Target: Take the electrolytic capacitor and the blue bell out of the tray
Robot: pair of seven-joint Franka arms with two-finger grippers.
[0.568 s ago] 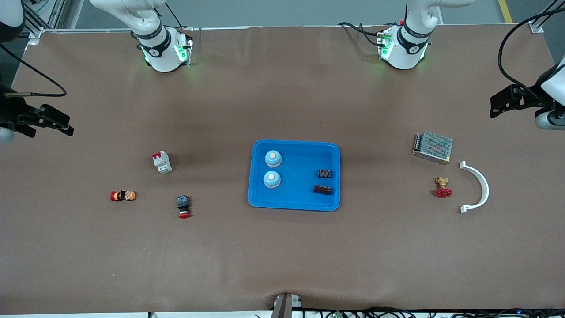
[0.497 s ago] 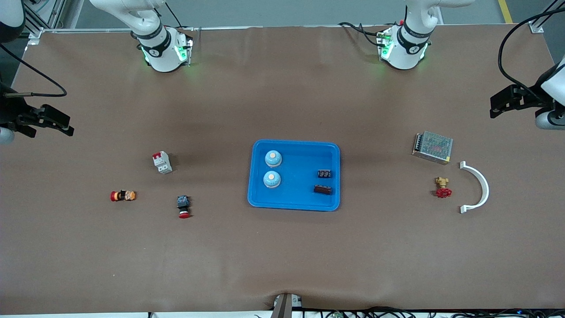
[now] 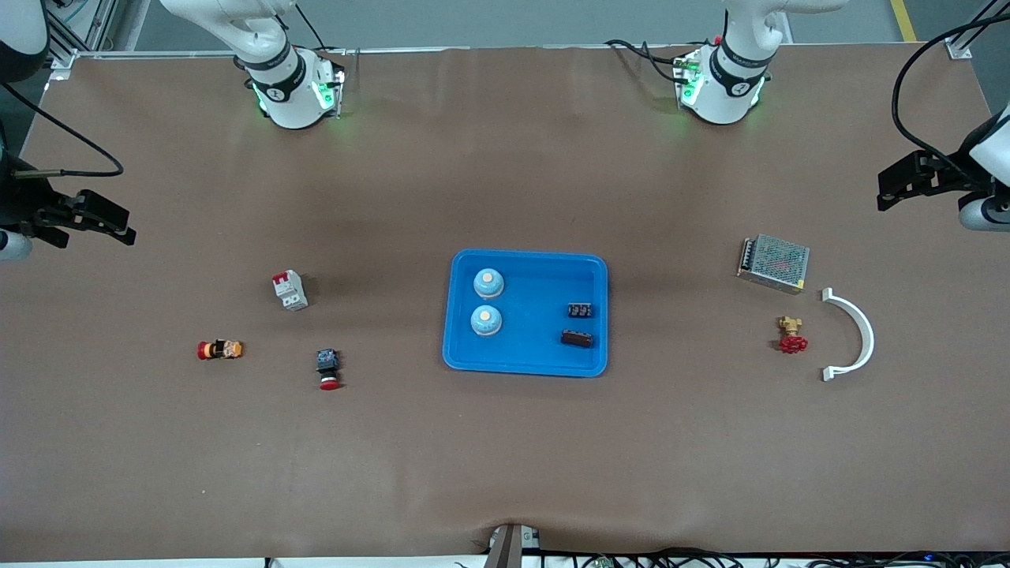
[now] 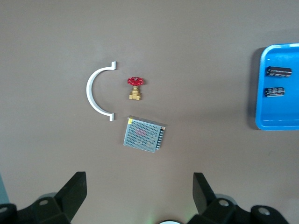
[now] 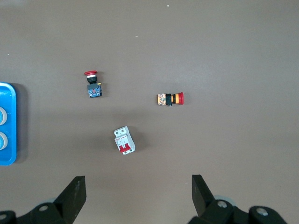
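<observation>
A blue tray (image 3: 536, 268) lies mid-table. Two pale blue bells (image 3: 488, 282) (image 3: 486, 320) with whitish buttons sit in it toward the right arm's end. Two dark capacitors (image 3: 580, 310) (image 3: 577, 338) sit in it toward the left arm's end and also show in the left wrist view (image 4: 278, 71). My left gripper (image 3: 885, 192) hangs open and empty over the table's left-arm end, fingers wide apart (image 4: 138, 179). Over the right-arm end, my right gripper (image 3: 125, 225) is likewise open with nothing in it (image 5: 138, 182). Both are well away from the tray.
Toward the right arm's end lie a white circuit breaker (image 3: 289, 289), a red-and-yellow push button (image 3: 219, 349) and a red-capped switch (image 3: 328, 369). Toward the left arm's end lie a metal mesh power supply (image 3: 774, 263), a red-handled brass valve (image 3: 791, 335) and a white curved bracket (image 3: 856, 335).
Both grippers have drifted very slightly; nothing on the table or in the tray has moved.
</observation>
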